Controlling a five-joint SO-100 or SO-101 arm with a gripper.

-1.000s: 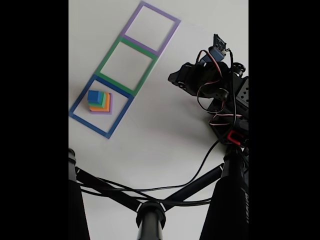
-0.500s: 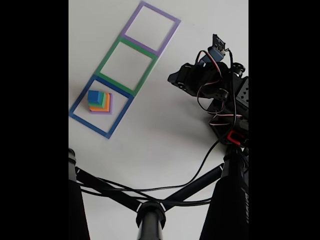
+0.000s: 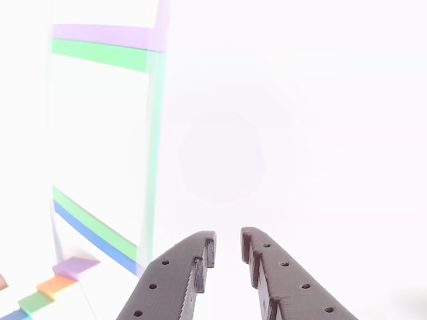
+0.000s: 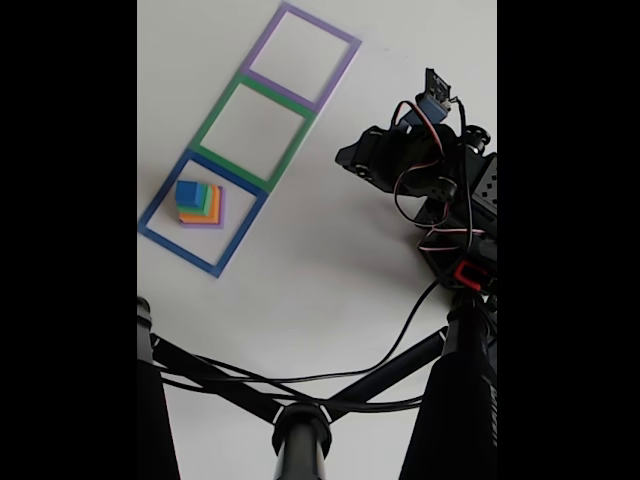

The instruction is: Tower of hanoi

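White and evenly lit, the worktop (image 4: 330, 270) carries three taped square outlines in a diagonal row that climbs from lower left to upper right in the fixed view: a blue square (image 4: 203, 213), a green square (image 4: 254, 133) and a purple square (image 4: 304, 56). Inside the blue square stands the block stack (image 4: 200, 203), a stepped pile with the small blue cube (image 4: 188, 193) on top, then green, orange and purple layers widening below; the stack's axis runs straight up from the worktop, and its edges sit turned relative to the tape outline. The arm (image 4: 430, 190) is folded on the right side of that view, well apart from the stack, with red and black wires looping around it and a black stand and cables across the bottom. Nothing differs from the frames half a second and one second before: arm, stack and cables are in the same places. In the other view the gripper (image 3: 228, 248) enters from the bottom edge, its two dark fingers (image 3: 183, 273) slightly parted with a narrow gap and nothing between them, hanging over bare worktop. That view is strongly overexposed; it shows the stack (image 3: 50, 287) as a staircase of purple, orange, green and blue steps at the lower left corner, and the tape lines washed out along the left, while the fixed view does not make the gripper's fingers clear.
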